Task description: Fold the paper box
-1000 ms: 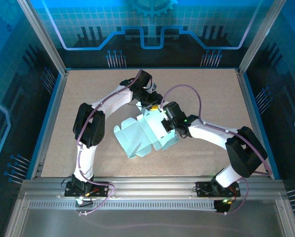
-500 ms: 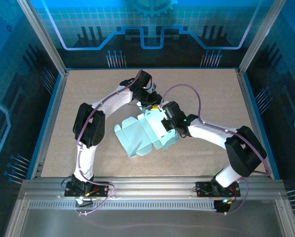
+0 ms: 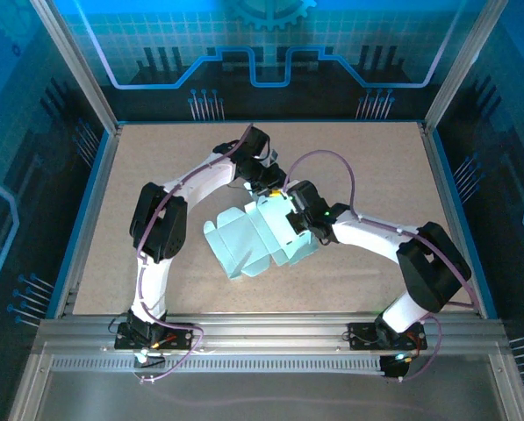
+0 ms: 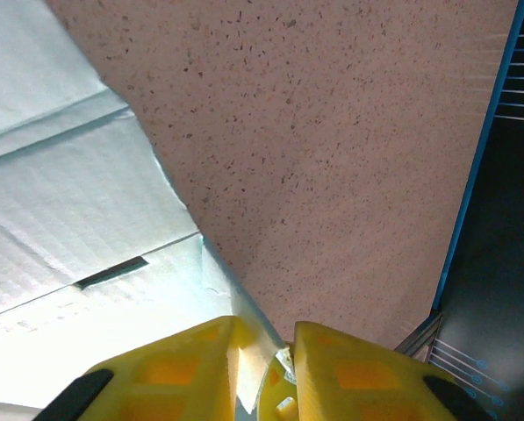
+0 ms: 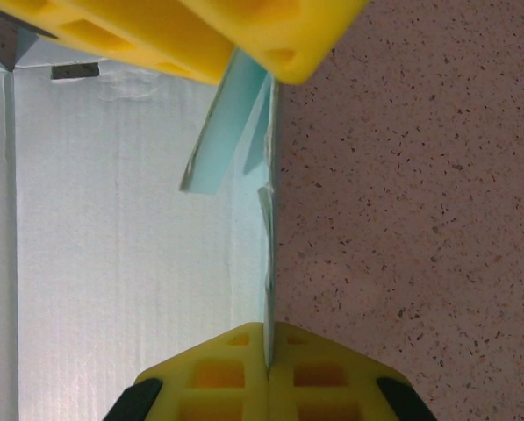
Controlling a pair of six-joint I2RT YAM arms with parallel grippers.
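Likely light, floppy, crease-prone card: paper box (image 3: pixel 253 241) best held nr fold lines, as R gripper (image 5: pixel 268 333) pinches its far edge & L gripper is still part open around it.

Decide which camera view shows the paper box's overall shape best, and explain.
Top external: nearly the whole paper box shows, partly folded, flaps and raised walls visible. The left wrist view gives one creased panel running into the left gripper; the right wrist view gives a wall edge-on, pinched by the right gripper.

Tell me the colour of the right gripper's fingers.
Bright yellow fingers, clearest in the right wrist view, where they pinch the pale-blue paper box edge.
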